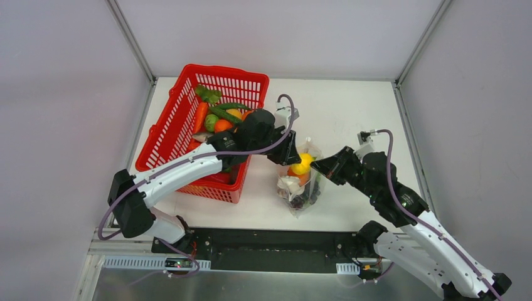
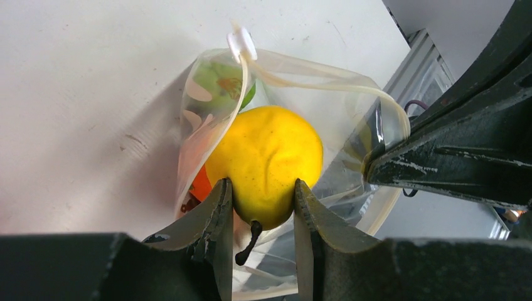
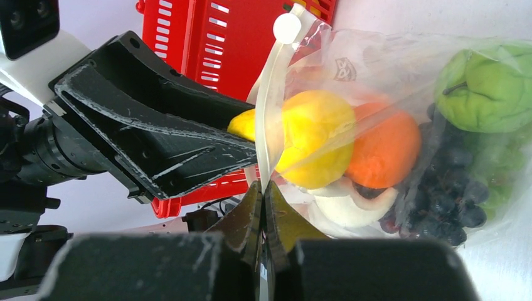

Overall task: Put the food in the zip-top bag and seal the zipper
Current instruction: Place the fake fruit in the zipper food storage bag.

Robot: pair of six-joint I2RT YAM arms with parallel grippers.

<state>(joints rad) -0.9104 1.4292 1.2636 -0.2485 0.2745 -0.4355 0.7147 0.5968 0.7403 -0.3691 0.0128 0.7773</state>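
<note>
Nearest the arm bases, the closed end of the zip-top bag (image 1: 300, 202) lies toward the near edge of the white table (image 1: 351, 113), between the two arms and just right of the red basket (image 1: 164, 128). Through the clear plastic, the right wrist view shows dark purple grapes (image 3: 446, 195), a white garlic (image 3: 350, 208), an orange ball (image 3: 384, 150) and a green piece (image 3: 484, 78), all inside the bag. At the mouth, the right gripper (image 3: 262, 188) has its jaws pressed fully together on the zipper (image 3: 270, 125), pinching that strip at one side of the opening. The strip's white slider tab (image 3: 287, 28) sits at its far end. The left gripper (image 2: 262, 194) reaches in from the basket side and clamps the yellow lemon (image 2: 266, 160) between its two fingers (image 2: 216, 213). The lemon sits in the bag's open mouth, with most of it past the zipper strip and a small part outside; it touches the orange ball. The bag's mouth end is lifted off the table. Farther back, the basket stands at the left of the table and holds more food, including an orange piece (image 1: 221, 125) and green pieces (image 1: 210, 95). The left arm passes over the basket's near right corner.
</note>
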